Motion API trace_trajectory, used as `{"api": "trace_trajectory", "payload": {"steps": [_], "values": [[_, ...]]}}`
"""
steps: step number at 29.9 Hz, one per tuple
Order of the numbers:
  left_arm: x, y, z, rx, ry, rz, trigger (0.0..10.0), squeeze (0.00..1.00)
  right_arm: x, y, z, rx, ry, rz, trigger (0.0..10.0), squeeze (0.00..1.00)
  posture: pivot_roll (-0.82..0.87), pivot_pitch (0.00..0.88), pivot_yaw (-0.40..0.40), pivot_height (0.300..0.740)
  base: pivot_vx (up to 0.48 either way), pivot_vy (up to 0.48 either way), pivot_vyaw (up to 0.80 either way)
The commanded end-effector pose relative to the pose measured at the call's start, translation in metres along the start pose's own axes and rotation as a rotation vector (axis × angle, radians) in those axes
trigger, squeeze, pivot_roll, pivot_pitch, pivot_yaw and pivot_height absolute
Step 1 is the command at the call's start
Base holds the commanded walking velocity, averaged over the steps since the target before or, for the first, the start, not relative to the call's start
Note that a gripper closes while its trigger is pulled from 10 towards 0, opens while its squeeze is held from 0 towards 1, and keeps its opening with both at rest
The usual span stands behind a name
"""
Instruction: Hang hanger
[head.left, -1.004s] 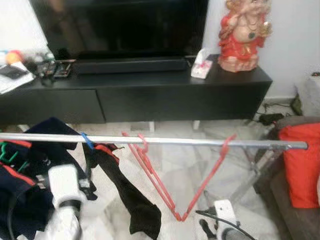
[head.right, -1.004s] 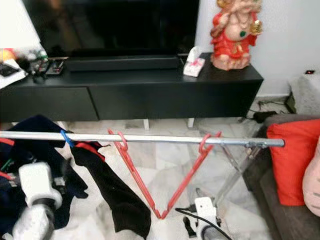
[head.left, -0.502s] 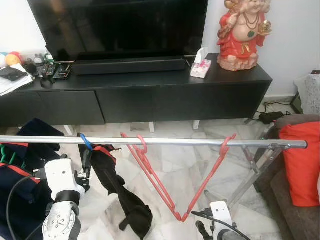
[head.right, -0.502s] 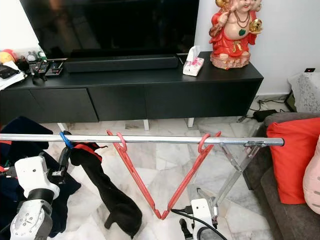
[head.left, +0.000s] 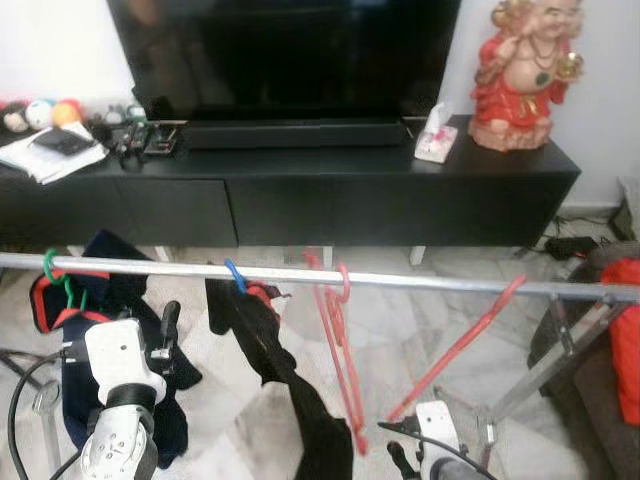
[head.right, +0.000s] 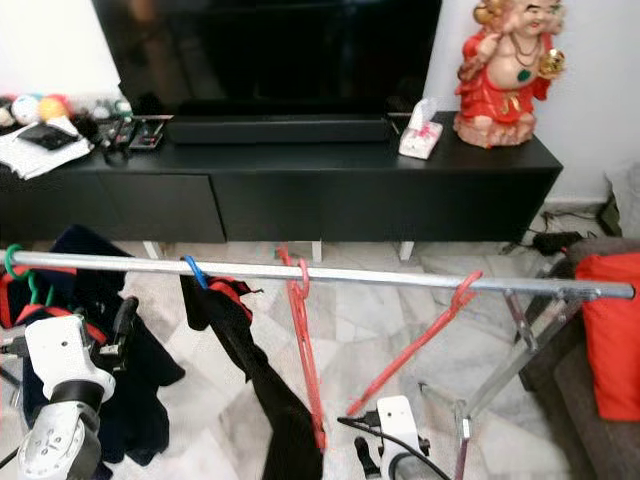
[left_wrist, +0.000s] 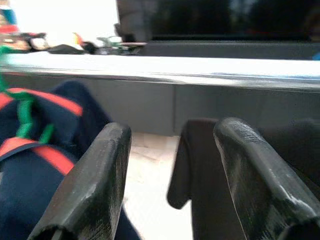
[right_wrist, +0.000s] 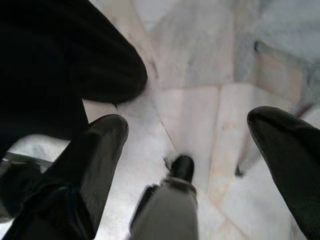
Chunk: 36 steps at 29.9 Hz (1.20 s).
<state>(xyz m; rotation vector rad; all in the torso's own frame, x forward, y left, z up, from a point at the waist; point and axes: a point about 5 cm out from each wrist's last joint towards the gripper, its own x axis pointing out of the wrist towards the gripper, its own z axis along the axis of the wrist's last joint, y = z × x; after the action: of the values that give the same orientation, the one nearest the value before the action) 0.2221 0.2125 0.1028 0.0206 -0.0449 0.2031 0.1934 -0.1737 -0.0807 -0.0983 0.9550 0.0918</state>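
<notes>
A silver rail (head.left: 420, 283) runs across in front of me. A black garment (head.left: 270, 360) hangs from it on a blue hanger (head.left: 234, 275). Beside it are two bare red hangers, one edge-on (head.left: 338, 330) and one slanted (head.left: 470, 335). A green hanger (head.left: 52, 268) at the left carries navy clothes (left_wrist: 30, 130). My left gripper (head.left: 167, 332) is open and holds nothing, just below the rail (left_wrist: 200, 75) and left of the black garment. My right gripper (right_wrist: 185, 140) is open, low down and pointing at the marble floor, near the garment's hem (right_wrist: 60, 65).
A long black TV cabinet (head.left: 400, 190) with a TV stands behind the rail. It carries a red statue (head.left: 525, 75), a tissue box (head.left: 435, 135) and clutter at its left end. The rack's folding legs (head.left: 545, 370) and a red cushion (head.right: 615, 330) are on the right.
The camera has turned left, so everything sits further right in the picture. The black garment and the left red hanger are swinging. Both grippers stay low and open.
</notes>
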Motion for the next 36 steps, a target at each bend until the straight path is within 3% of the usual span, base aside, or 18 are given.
{"api": "trace_trajectory", "payload": {"steps": [1, 6, 23, 29, 36], "values": [[0.001, 0.0, -0.001, -0.012, 0.011, -0.005, 10.0, 0.0, 0.0, -0.002, 0.0, -0.012, 0.007, -0.01, 10.0, 0.0, -0.1, 0.0, 0.023, 0.74, 0.0, 0.341, 0.0], [0.001, 0.0, -0.001, -0.013, 0.011, -0.005, 10.0, 0.0, 0.0, -0.002, 0.0, -0.012, 0.007, -0.011, 10.0, 0.0, -0.1, 0.0, 0.023, 0.74, 0.0, 0.341, 0.0], [-0.002, -0.005, 0.0, 0.005, 0.018, -0.049, 10.0, 0.0, 0.0, -0.001, 0.0, -0.05, 0.015, -0.005, 10.0, 0.0, -0.09, 0.0, 0.021, 0.74, 0.0, 0.0, 0.0], [-0.006, 0.009, -0.01, 0.068, 0.099, 0.029, 10.0, 0.0, 0.0, 0.001, -0.002, -0.059, 0.022, -0.002, 10.0, 0.0, -0.08, 0.0, 0.018, 0.74, 0.0, 0.0, 0.0], [-0.009, 0.011, -0.012, 0.046, 0.109, 0.055, 10.0, 0.0, -0.001, 0.001, -0.006, -0.067, 0.034, -0.003, 10.0, 0.0, -0.08, 0.0, 0.012, 0.74, 0.0, 0.0, 0.0]]}}
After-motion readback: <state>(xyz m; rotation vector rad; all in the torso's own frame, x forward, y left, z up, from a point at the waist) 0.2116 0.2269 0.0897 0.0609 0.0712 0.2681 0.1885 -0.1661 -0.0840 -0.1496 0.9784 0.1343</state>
